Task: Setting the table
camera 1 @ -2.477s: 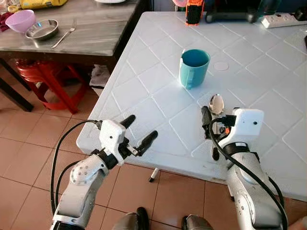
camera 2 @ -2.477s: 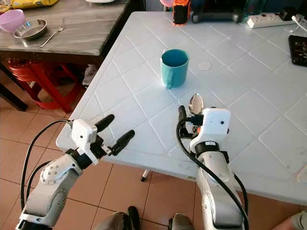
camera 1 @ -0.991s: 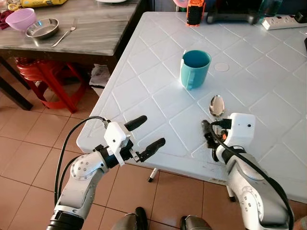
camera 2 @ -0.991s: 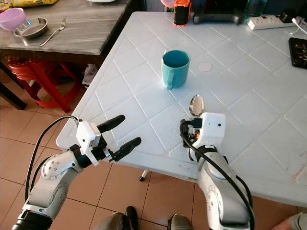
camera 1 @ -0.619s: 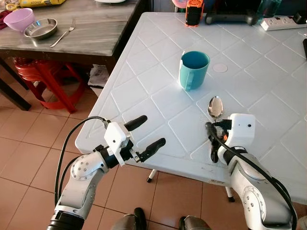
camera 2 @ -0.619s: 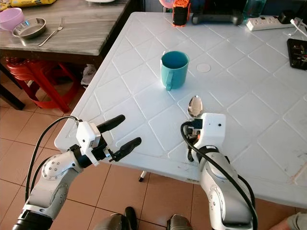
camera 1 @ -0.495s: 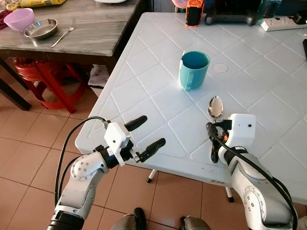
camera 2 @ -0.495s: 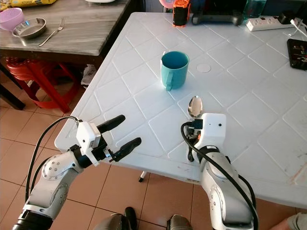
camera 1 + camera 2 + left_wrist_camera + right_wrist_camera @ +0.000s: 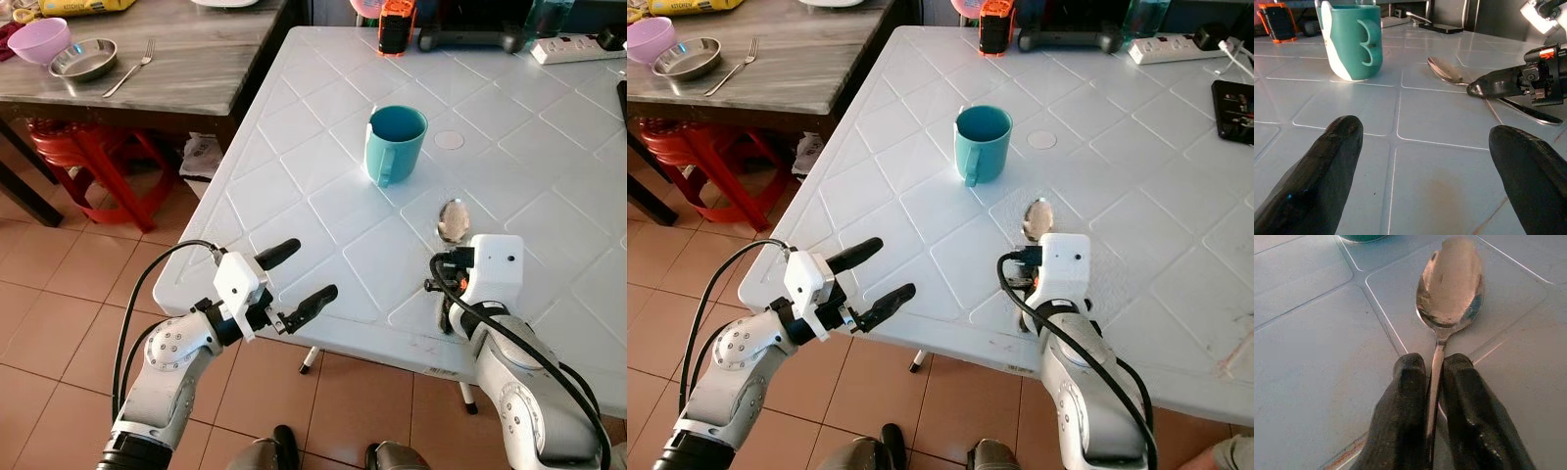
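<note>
A steel spoon [image 9: 453,220] lies on the white table [image 9: 294,196], its bowl pointing toward a teal mug [image 9: 395,140] that stands upright a little farther in. My right gripper [image 9: 1434,364] is shut on the spoon's handle, low over the table near the front edge. In the left wrist view the spoon [image 9: 1444,70] rests flat beside the mug [image 9: 1352,39], with a right finger [image 9: 1498,83] over its handle. My left gripper [image 9: 309,269] is open and holds nothing, hovering at the table's front left corner.
A wooden table [image 9: 196,59] to the left carries a pink bowl [image 9: 41,41], a steel bowl [image 9: 83,59] and a fork [image 9: 127,70], with red stools [image 9: 93,157] beneath. An orange-black device [image 9: 397,24] and a power strip [image 9: 573,44] sit at the far edge.
My right gripper has sunk toward the table's front edge and shifted slightly right, and the spoon's bowl has moved right with it. The left gripper has barely moved.
</note>
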You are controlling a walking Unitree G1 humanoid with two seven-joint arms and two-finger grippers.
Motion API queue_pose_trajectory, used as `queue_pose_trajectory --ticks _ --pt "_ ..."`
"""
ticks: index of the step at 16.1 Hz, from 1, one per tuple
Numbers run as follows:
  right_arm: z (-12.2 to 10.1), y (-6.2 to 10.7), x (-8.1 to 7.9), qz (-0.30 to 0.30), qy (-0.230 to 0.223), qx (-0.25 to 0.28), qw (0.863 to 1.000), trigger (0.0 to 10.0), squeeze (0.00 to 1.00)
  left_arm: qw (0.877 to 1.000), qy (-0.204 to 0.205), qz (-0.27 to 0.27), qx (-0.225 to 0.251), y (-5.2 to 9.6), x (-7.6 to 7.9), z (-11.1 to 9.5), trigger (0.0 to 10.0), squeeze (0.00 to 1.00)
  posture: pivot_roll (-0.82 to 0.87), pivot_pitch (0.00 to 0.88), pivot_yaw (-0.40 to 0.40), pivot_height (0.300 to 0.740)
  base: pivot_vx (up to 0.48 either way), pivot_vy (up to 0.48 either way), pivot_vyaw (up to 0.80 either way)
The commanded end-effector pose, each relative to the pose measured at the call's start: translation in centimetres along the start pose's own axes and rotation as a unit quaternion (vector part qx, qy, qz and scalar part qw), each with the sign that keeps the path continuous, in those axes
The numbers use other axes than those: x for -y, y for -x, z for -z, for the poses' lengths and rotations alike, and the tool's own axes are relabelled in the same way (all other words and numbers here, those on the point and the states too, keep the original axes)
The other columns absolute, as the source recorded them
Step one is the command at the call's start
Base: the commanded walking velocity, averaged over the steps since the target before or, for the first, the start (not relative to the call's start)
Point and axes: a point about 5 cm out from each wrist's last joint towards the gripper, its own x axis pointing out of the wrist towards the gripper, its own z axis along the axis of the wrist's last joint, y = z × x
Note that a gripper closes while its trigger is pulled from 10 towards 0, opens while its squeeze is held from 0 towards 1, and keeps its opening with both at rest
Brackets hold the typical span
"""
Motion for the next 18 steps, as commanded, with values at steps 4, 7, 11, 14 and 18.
queue_pose_trajectory --ticks 4,7,11,14,18 --pt "5.1 0.3 -0.4 -0.011 -0.003 -0.131 0.991 0.0 0.00 1.000 -0.003 0.007 -0.006 0.2 0.3 0.3 10.0 0.00 -0.18 0.231 0.104 0.740 0.000 0.000 0.00" --pt "5.2 0.3 -0.2 -0.007 0.000 -0.130 0.991 0.0 0.00 1.000 -0.002 0.008 -0.006 0.3 0.2 0.3 10.0 0.00 -0.18 0.227 0.105 0.740 0.000 0.000 0.00" --pt "3.8 0.0 0.0 0.008 -0.006 -0.086 0.996 0.0 0.00 1.000 -0.008 -0.001 -0.002 0.0 -0.1 0.0 10.0 0.00 -0.18 0.227 0.105 0.740 0.000 0.000 0.00" --pt "1.6 -0.2 -0.3 0.007 0.004 -0.016 1.000 0.0 0.00 1.000 -0.009 -0.017 0.005 -0.3 -0.5 -0.2 10.0 0.00 -0.18 0.220 0.106 0.740 0.000 0.000 0.00" --pt "-0.1 -0.1 -0.2 0.023 0.015 0.046 0.999 0.0 0.00 0.998 -0.014 -0.058 0.018 -0.4 -1.1 -0.6 10.0 0.00 -0.18 0.221 0.101 0.740 0.000 0.000 0.00"
